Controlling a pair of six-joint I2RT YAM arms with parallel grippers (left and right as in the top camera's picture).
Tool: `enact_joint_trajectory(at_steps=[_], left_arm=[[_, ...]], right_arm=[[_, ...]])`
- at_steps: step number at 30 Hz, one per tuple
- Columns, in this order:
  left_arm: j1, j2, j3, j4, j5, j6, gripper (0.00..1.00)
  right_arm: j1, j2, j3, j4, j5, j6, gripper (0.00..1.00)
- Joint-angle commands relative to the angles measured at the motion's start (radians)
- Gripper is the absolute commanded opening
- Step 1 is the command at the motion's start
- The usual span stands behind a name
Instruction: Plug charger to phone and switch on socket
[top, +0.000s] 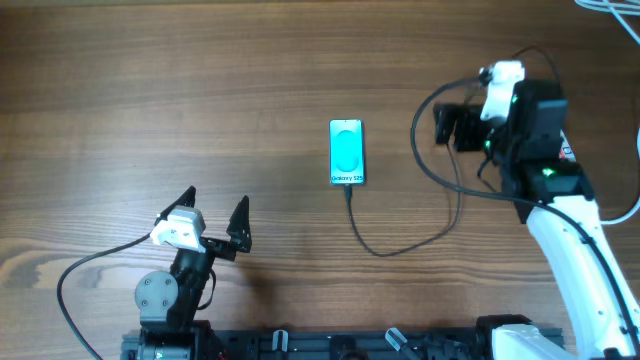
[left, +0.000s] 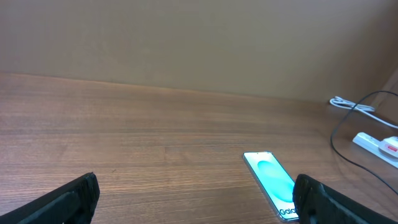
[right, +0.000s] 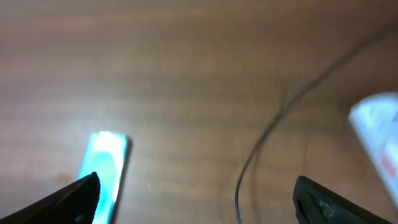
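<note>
The phone (top: 346, 152) lies flat mid-table with its teal screen lit, "Galaxy S25" text at its near end. The thin black charger cable (top: 380, 250) meets the phone's near edge, loops right and runs up toward the right arm. The white socket (top: 567, 150) is mostly hidden under the right arm; it shows in the left wrist view (left: 376, 143) and blurred in the right wrist view (right: 379, 134). My right gripper (top: 445, 127) is open and empty, above the table left of the socket. My left gripper (top: 215, 212) is open and empty, near the front left.
A thick white cord (left: 351, 104) lies at the far right behind the socket. The phone (left: 272, 183) and cable (left: 336, 137) show in the left wrist view. The phone (right: 102, 165) and cable (right: 261, 149) show between the right fingers (right: 199, 205).
</note>
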Motion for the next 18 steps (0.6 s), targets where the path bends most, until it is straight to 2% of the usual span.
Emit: enact_joint_trajectory(at_steps=[1,8,13,18], left_arm=[[-0.003,-0.011,-0.001,-0.009,0.009,0.020,1.00],[-0.003,-0.011,-0.001,-0.009,0.009,0.020,1.00],[-0.003,-0.011,-0.001,-0.009,0.009,0.020,1.00],[-0.003,-0.011,-0.001,-0.009,0.009,0.020,1.00]], right_arm=[[0.005,-0.014,-0.056,-0.051,-0.009,-0.007,1.00],[0.023,-0.055,-0.056,-0.085,-0.009,-0.007,1.00],[0.129,-0.156,-0.056,-0.085,-0.009,-0.007,1.00],[0.158,-0.224,-0.056,-0.084,0.074,-0.085,1.00]])
